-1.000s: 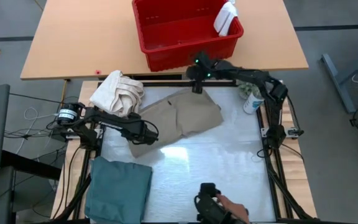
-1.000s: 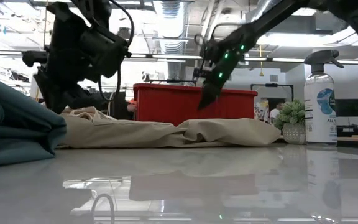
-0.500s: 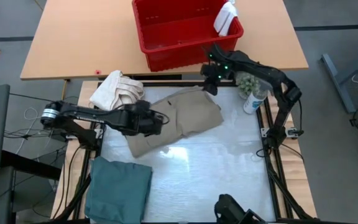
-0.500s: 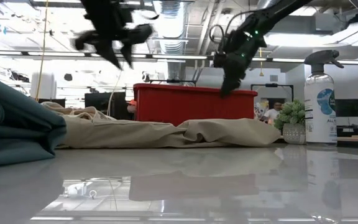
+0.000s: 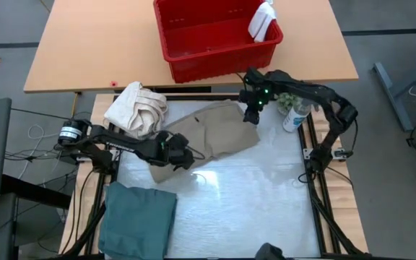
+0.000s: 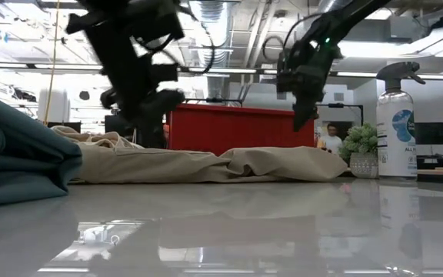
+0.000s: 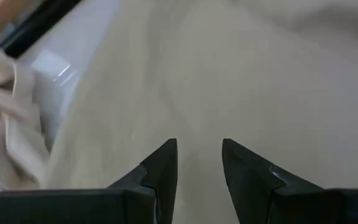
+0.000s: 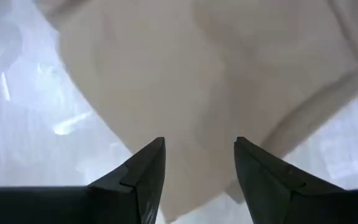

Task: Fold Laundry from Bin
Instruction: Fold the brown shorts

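The tan khaki trousers (image 5: 206, 139) lie flat and loosely folded on the white table top. My left gripper (image 5: 186, 160) is open and tilted down over their near left part (image 7: 185, 81), nothing between its fingers. My right gripper (image 5: 251, 118) is open above their far right corner (image 8: 185, 93), clear of the cloth in the low view (image 6: 297, 123). The red bin (image 5: 215, 43) stands beyond the table's far edge, and a small white cloth (image 5: 262, 22) hangs over its right rim. A folded teal garment (image 5: 139, 217) rests at the near left.
A cream bundled cloth (image 5: 137, 108) lies at the far left of the white table. A spray bottle and a small plant (image 5: 292, 110) stand at the far right, close to my right arm. Bare white table (image 5: 251, 195) lies near and right of the trousers.
My left gripper has swung up over the trousers, then tipped its fingers down toward them again, ending a little farther right. My right gripper has moved from the trousers' far edge toward the table's right and tipped more steeply down. A person's hand at the near edge has gone.
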